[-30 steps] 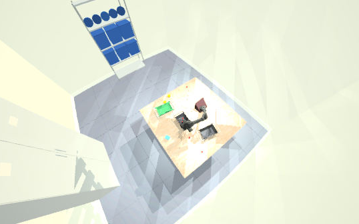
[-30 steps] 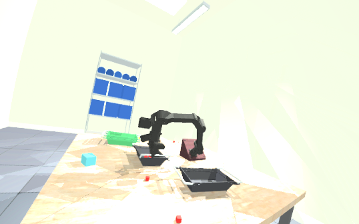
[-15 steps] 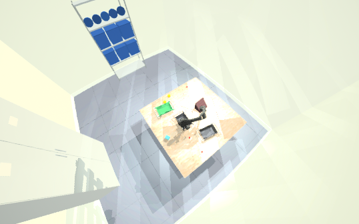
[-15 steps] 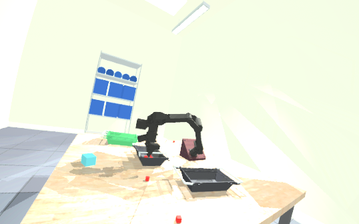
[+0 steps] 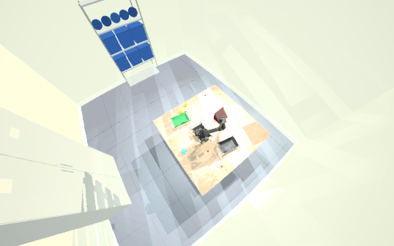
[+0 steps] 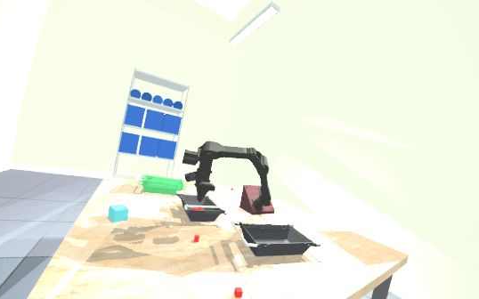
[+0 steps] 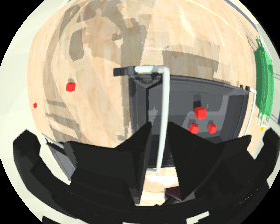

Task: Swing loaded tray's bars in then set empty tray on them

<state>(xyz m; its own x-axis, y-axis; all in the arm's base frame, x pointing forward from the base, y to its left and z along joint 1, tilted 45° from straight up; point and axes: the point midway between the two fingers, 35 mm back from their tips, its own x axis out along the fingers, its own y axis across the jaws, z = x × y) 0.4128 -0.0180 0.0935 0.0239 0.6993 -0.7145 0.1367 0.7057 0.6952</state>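
Note:
The loaded dark tray [image 6: 203, 216] [image 7: 236, 110] holds three red blocks seen in the wrist view, one of them here [image 7: 200, 113]. Its near white wire bar [image 6: 206, 206] [image 7: 164, 110] lies across the top, a little inside the near end wall. Its far bar [image 7: 252, 117] stands outside the far end. My gripper [image 7: 159, 125] is over the near end, partly open, with the near bar passing between the fingertips, not visibly clamped. The empty dark tray [image 5: 228, 145] [image 6: 279, 250] [image 7: 61, 159] stands upright on the table, its bars out at its ends.
A green tray [image 5: 180, 119] [image 6: 163, 184] [image 7: 264, 80] stands beyond the loaded tray. A maroon wedge [image 5: 220, 114] [image 6: 249, 200] is beside the arm's base. A cyan block [image 5: 184, 151] [image 6: 117, 213] and loose red blocks [image 6: 196, 238] [image 7: 70, 87] lie on the table.

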